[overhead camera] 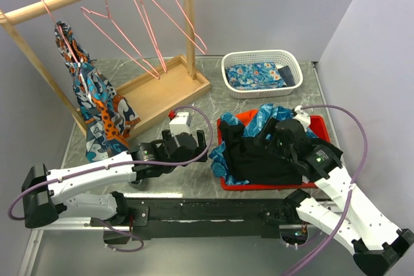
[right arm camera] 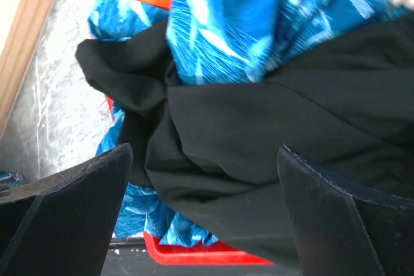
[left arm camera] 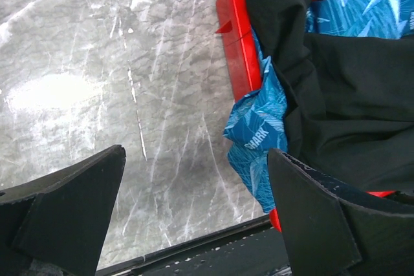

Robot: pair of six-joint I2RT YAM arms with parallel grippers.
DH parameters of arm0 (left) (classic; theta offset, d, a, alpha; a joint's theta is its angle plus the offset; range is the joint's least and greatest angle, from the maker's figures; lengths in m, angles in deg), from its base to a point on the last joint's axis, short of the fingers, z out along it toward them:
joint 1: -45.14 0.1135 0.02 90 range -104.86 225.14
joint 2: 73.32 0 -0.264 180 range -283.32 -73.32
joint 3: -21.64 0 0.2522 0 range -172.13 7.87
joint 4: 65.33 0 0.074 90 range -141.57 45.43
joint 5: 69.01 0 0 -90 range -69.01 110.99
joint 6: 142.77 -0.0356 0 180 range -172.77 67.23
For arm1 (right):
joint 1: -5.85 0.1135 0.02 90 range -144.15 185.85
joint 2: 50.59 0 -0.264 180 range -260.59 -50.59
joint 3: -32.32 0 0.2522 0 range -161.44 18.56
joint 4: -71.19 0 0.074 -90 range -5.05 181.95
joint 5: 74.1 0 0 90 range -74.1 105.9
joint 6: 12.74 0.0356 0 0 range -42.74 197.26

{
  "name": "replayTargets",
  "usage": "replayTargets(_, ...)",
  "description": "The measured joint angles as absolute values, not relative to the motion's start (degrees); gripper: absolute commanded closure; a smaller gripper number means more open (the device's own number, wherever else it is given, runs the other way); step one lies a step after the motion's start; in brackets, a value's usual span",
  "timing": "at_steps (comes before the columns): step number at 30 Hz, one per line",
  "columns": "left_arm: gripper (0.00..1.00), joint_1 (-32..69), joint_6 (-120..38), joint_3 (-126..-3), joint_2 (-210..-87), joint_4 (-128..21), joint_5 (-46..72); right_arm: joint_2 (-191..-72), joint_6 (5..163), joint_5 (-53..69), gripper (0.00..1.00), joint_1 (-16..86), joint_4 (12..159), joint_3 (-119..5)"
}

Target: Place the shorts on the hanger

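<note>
The black shorts lie crumpled in a red tray, tangled with a blue patterned cloth. My right gripper hovers open just above the shorts, its jaws wide apart and empty. My left gripper is open and empty over the marble table, just left of the tray; its wrist view shows the shorts to the right of the jaws. Several pink wire hangers hang on the wooden rack at the back left.
An orange-and-blue garment hangs at the rack's left end. The rack's wooden base lies behind my left gripper. A white basket with patterned cloth stands at the back right. A small white housing is mounted on the left gripper.
</note>
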State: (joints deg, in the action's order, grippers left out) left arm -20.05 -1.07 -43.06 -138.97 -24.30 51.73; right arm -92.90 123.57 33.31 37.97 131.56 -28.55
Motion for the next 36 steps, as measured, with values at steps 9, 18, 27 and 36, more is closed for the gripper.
replayTargets(9,0.04,-20.0,-1.0,-44.7,-138.8,-24.1,50.5,-92.5,132.4,33.2,0.0,38.0,140.9,-28.9)
replayTargets(18,0.04,-20.0,-1.1,-46.8,-139.6,-24.4,49.0,-93.3,137.4,30.3,0.66,38.0,139.2,-19.2)
replayTargets(27,0.03,-20.0,-1.3,-51.2,-139.9,-21.7,48.9,-95.8,133.4,29.2,1.0,38.0,138.2,-29.4)
replayTargets(36,0.04,-20.0,-2.6,-59.3,-137.4,-17.3,49.0,-106.6,131.0,26.8,1.0,46.6,132.1,-53.3)
